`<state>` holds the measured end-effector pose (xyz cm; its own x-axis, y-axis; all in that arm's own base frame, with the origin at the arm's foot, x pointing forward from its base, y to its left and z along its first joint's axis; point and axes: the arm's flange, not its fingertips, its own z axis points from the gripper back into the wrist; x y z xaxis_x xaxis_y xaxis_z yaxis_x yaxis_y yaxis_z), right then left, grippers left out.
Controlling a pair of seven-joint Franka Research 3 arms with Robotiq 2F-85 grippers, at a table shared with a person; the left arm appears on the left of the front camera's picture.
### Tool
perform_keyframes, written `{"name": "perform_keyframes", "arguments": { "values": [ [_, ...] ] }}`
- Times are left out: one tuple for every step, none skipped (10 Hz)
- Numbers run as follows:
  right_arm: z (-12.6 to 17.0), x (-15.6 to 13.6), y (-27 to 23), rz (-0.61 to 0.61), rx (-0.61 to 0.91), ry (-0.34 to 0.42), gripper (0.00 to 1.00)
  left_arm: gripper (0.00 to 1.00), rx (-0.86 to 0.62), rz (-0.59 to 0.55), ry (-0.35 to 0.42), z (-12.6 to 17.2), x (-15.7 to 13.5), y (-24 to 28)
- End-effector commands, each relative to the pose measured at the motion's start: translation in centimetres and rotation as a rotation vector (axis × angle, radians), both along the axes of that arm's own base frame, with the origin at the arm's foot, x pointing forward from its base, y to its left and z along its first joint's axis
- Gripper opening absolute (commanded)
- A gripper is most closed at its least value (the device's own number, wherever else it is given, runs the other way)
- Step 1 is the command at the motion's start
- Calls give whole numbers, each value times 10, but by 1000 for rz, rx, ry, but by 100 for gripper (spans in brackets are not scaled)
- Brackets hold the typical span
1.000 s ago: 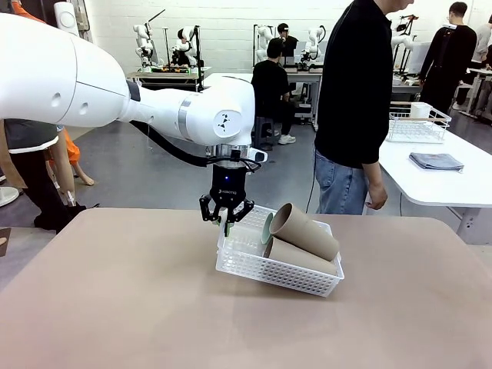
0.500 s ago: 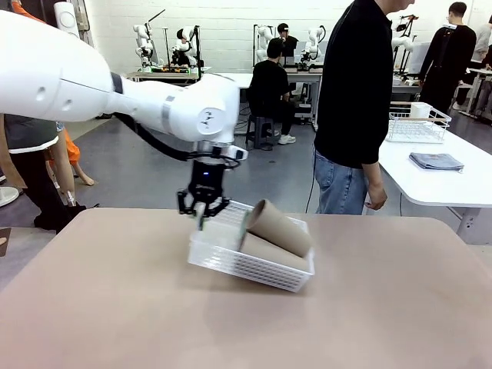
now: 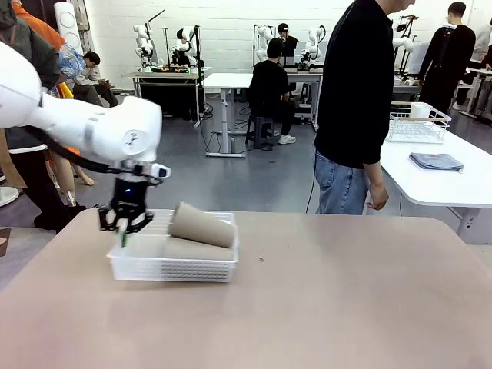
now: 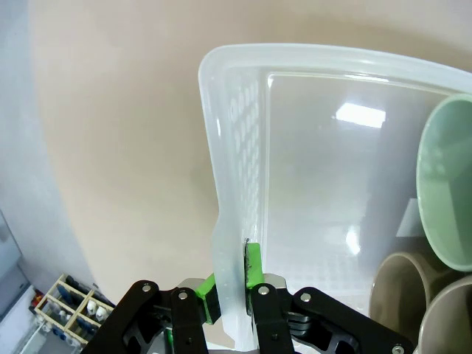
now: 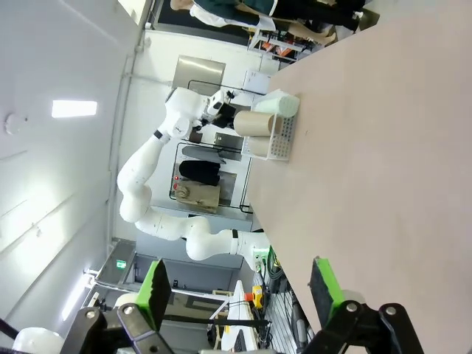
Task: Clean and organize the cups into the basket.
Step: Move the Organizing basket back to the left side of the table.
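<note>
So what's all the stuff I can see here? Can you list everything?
basket: one, white, on the table's left part
tan cups: two, stacked on their sides in the basket
mint green cup: one, in the basket beside the tan ones
table: one, tan
person: one, black top, jeans, at the far side
left gripper: shut on the basket's wall
right gripper: open, holding nothing, above the table

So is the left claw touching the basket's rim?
Touching: the left wrist view shows the left claw shut, green pads pinching the basket wall.
</note>
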<state>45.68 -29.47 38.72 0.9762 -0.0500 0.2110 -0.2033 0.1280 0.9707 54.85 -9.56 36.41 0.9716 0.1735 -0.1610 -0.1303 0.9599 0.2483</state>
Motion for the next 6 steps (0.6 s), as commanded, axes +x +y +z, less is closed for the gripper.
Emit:
{"name": "perform_keyframes", "arguments": {
  "values": [
    [1,3,1,-4,12,-15,100,3,40,-18,-68,0,-23,44],
    [1,3,1,-4,12,-15,100,3,23,-19,-74,-1,-30,57],
    [1,3,1,-4,12,-15,100,3,-32,-37,-85,3,-33,49],
    [1,3,1,-4,12,-15,100,3,0,3,-40,-1,-14,48],
    [1,3,1,-4,12,-15,100,3,0,3,-40,-1,-14,48],
    [1,3,1,-4,12,-15,100,3,0,3,-40,-1,-14,48]
  ]
}}
